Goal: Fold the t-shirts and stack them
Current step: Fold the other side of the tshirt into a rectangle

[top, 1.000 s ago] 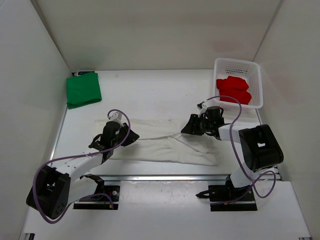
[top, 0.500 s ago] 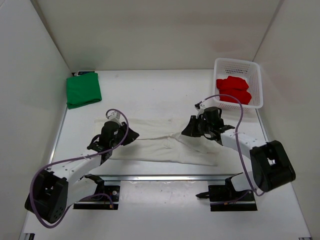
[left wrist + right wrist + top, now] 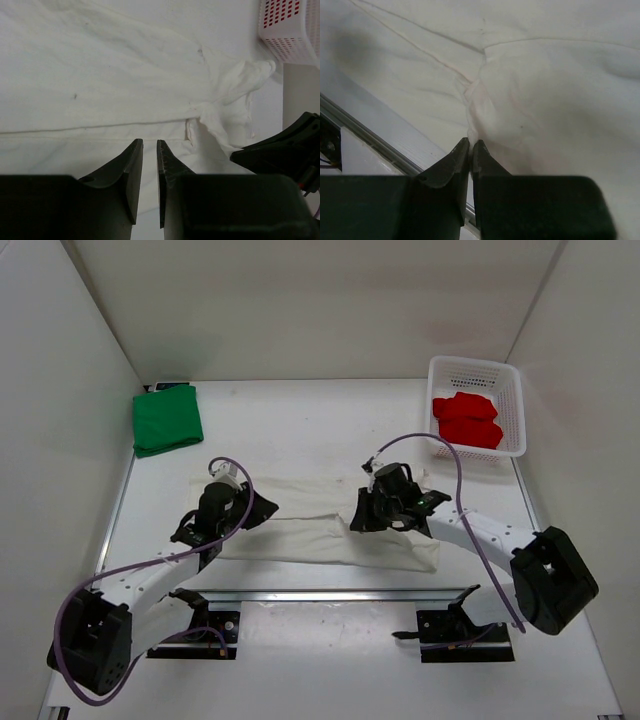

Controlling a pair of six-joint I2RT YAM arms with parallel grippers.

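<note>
Top external view: the off-white t-shirt (image 3: 300, 540) lies as a long, partly folded band across the near part of the table (image 3: 300, 430), and it serves as the reference for everything else. Beyond its left end, in the far corner, sits the bright green t-shirt (image 3: 167, 420), folded to a small square. Beyond its right end stands the white mesh basket (image 3: 475, 365) with the red t-shirt (image 3: 467, 420) bundled inside. The left gripper (image 3: 258, 508) is down at the off-white t-shirt's left end. The right gripper (image 3: 362, 518) is down nearer the middle of the band, over its middle fold line.

Left wrist view: the left gripper (image 3: 148, 144) has its fingers (image 3: 131, 165) a narrow slit apart, low over the off-white t-shirt (image 3: 100, 75) where a fold line runs across it. No cloth is caught between them. Past the fingers, a crumpled knot of the same shirt rises just beside the dark body of the right gripper (image 3: 285, 145), and a corner of the basket (image 3: 285, 25) shows beyond that.

Right wrist view: the right gripper (image 3: 470, 142) is clenched, its fingers (image 3: 451, 167) pressed nearly together on a raised ridge of the off-white t-shirt (image 3: 545, 100), which puckers right at their tips. A metal rail (image 3: 380, 135) runs along the shirt's near edge.
</note>
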